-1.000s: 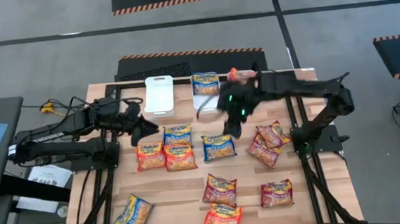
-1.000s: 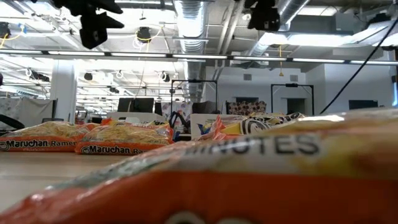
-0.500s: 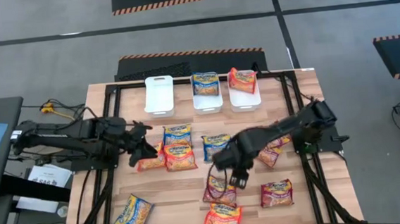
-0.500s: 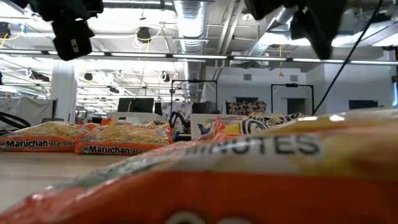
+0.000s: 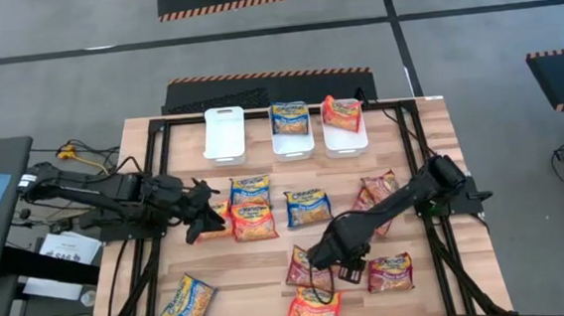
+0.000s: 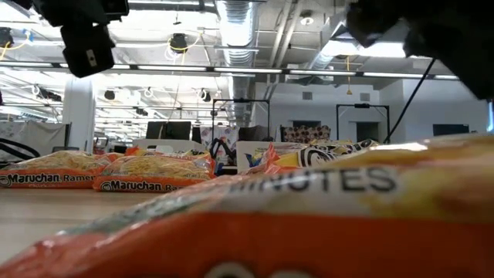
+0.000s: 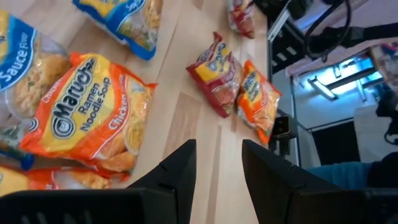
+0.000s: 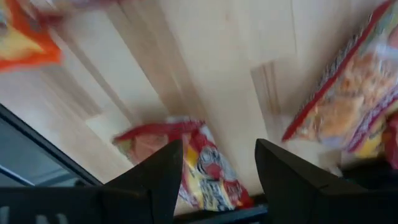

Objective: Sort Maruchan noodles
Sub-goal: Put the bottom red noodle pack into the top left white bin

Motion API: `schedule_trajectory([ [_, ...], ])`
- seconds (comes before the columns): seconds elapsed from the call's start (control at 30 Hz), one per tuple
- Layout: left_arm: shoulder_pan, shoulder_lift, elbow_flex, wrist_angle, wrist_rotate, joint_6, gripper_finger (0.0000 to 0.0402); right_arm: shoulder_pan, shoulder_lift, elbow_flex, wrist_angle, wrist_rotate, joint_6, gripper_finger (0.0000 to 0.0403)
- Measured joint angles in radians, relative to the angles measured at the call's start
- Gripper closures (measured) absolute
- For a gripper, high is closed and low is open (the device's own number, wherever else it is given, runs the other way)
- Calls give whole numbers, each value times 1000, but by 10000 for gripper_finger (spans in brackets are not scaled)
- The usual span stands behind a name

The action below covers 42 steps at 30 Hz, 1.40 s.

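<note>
Wooden tabletop (image 5: pixel 260 264) on a black frame, grey floor around it.

Right end effector (image 5: pixel 331 264): low over the middle of the tabletop toward the front edge, fingers (image 8: pixel 158 180) spread apart, nothing between them. Under it, a dark red packet (image 5: pixel 308 267); the wrist view shows a red packet (image 8: pixel 196 158) just beyond the fingertips, not touched as far as can be told.

Left end effector (image 5: pixel 209 216): near the left edge, at mid-depth, fingers (image 7: pixel 177 168) parted, holding nothing. Just beside it, two orange chicken packets: one (image 5: pixel 254 221) in plain sight, one (image 5: pixel 205 229) partly hidden under the arm.

Noodle packets, loose on the tabletop:
- blue packet (image 5: pixel 249 188) behind the orange pair, touching them;
- blue packet (image 5: pixel 308 206) at the centre;
- two red packets (image 5: pixel 376 193) overlapping, toward the right edge;
- red packet (image 5: pixel 390 272) near the front right;
- orange packet (image 5: pixel 314 310) at the front edge;
- blue packet (image 5: pixel 188 301) at the front left corner.

Bins, three white, in a row along the back edge: left bin (image 5: pixel 225 134); middle bin (image 5: pixel 292 145) with a blue packet (image 5: pixel 290 118); right bin (image 5: pixel 345 142) with an orange packet (image 5: pixel 342 112).
</note>
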<state>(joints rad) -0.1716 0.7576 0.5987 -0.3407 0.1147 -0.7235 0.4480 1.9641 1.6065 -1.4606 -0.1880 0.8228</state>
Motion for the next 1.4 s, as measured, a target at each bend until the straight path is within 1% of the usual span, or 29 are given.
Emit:
schedule_trajectory([
  [0.2,-19,55,-1,11,-7,0,288,23,-13,-107,24,-44,10,175],
  [0.3,-25,81,-1,16,-7,-4,288,32,-10,-129,42,-59,-7,175],
  [0.37,-28,97,0,33,-7,-5,288,32,-12,-145,78,-103,-7,175],
  [0.5,-33,114,0,47,-7,-10,288,45,-10,-153,82,-108,-12,175],
  [0.63,-33,123,0,73,-9,-12,288,60,-11,-179,114,-109,-12,175],
  [0.87,-33,128,-1,70,-16,-20,288,62,-11,-301,151,-127,-12,175],
  [1.0,-33,128,-1,70,-19,-21,288,62,-11,-345,202,-180,-42,176],
  [1.07,-33,128,-1,69,-23,-20,288,61,-11,-358,233,-193,-42,183],
  [1.13,-33,128,-1,69,-26,-20,288,61,-11,-367,242,-202,-36,203],
  [1.2,-33,128,-1,69,-34,-19,288,61,-11,-368,246,-205,-31,238],
  [1.27,-33,128,-1,69,-43,-13,288,61,-11,-368,246,-209,-30,287],
  [1.37,-33,128,-1,69,-49,-4,288,61,-11,-368,243,-211,-30,371],
  [1.4,-33,128,-1,69,-49,-4,288,61,-11,-368,243,-211,-28,385],
])
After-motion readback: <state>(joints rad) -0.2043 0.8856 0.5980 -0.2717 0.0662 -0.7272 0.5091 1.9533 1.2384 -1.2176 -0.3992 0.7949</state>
